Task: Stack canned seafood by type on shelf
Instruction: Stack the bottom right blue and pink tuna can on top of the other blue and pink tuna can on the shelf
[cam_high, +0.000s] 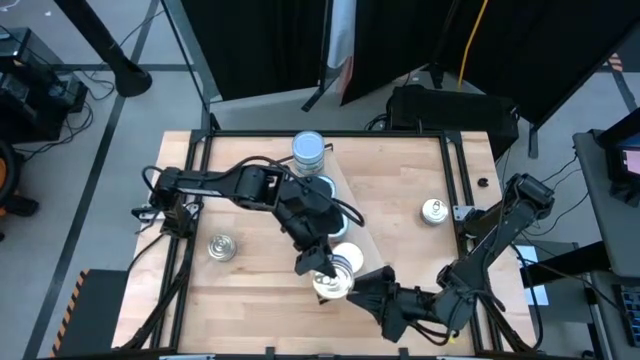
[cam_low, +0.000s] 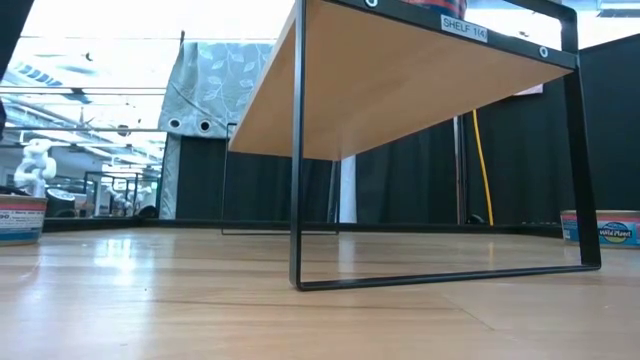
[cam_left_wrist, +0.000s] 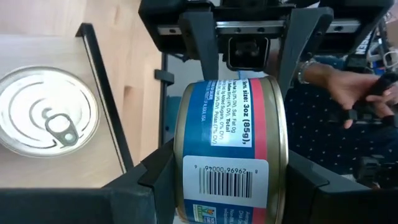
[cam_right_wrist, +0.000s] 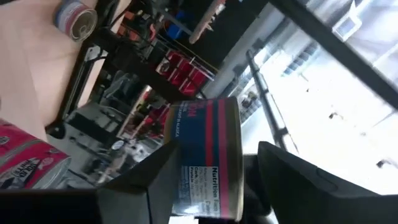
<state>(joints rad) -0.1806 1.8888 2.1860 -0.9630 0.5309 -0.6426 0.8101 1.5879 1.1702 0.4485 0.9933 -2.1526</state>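
A tin with a blue, red and white label (cam_left_wrist: 230, 137) hangs in the air between both grippers near the table's near edge (cam_high: 335, 285). My left gripper (cam_high: 318, 272) comes from the left and my right gripper (cam_high: 362, 288) from the right. The shelf (cam_high: 365, 240) is a raised light-wood board on a thin black frame (cam_low: 400, 70). On it stand a stack of tins (cam_high: 308, 150) at its far end and a white-topped tin (cam_high: 348, 257) at its near end. A silver pull-tab tin (cam_left_wrist: 46, 121) rests flat on the shelf. My left gripper is shut on the labelled tin, pinching it across its two flat ends; one finger (cam_left_wrist: 158, 180) lies on one end and the other on the opposite end. The tin is held tilted, its lid mostly up, lifted clear, its barcode side (cam_left_wrist: 224, 180) facing the wrist. My right gripper is part open around the same tin from the opposite side, its fingers (cam_left_wrist: 208, 56) over the far part of the two flat ends. In its own view the tin (cam_right_wrist: 205, 155) is between the fingers, clear of the table.
Two loose silver tins rest on the tabletop, one left (cam_high: 222, 246) and one right (cam_high: 433, 211), and show at table height (cam_low: 20, 220) (cam_low: 600, 228). A person's hand (cam_left_wrist: 348, 93) shows beyond the table. Black frame rails (cam_high: 455, 180) border the table.
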